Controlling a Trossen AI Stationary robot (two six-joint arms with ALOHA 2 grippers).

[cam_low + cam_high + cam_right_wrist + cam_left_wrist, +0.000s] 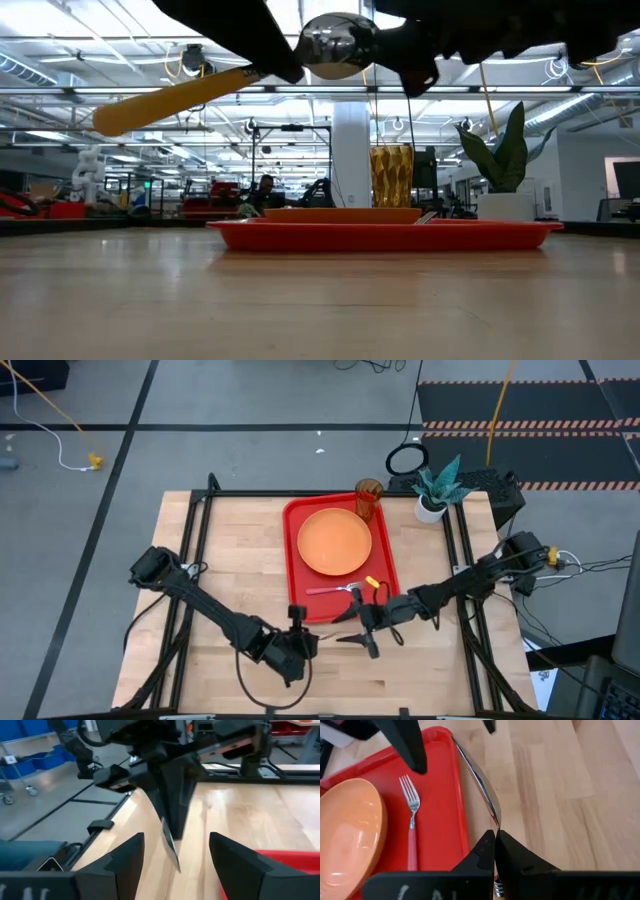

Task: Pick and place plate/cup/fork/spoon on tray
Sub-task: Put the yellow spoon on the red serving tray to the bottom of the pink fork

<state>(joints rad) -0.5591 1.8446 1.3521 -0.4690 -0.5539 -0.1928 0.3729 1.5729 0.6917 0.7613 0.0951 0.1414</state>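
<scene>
The red tray (293, 560) carries the orange plate (334, 541), the amber cup (368, 498) at its far right corner, and the fork (330, 590), which lies flat along its near side and also shows in the left wrist view (411, 820). My left gripper (303, 627), just off the tray's near edge, is shut on the spoon (335, 45), which is held up above the table. My right gripper (348, 628) is open. Its fingers stand on either side of the spoon's bowl end (170, 845) without touching it. My left gripper pinches the spoon's metal stem (495, 822) between its two fingers, where the stem meets the yellow handle (170, 100). The fingers slant down toward the table's right, along the spoon. The spoon is lifted clear, on edge, its bowl (335, 45) toward my right gripper.
A white pot with a teal plant (432, 495) stands at the table's far right, beside the tray. Bare wooden tabletop (230, 560) lies left of the tray and along the near edge. Black frame bars run along the table's left and right sides.
</scene>
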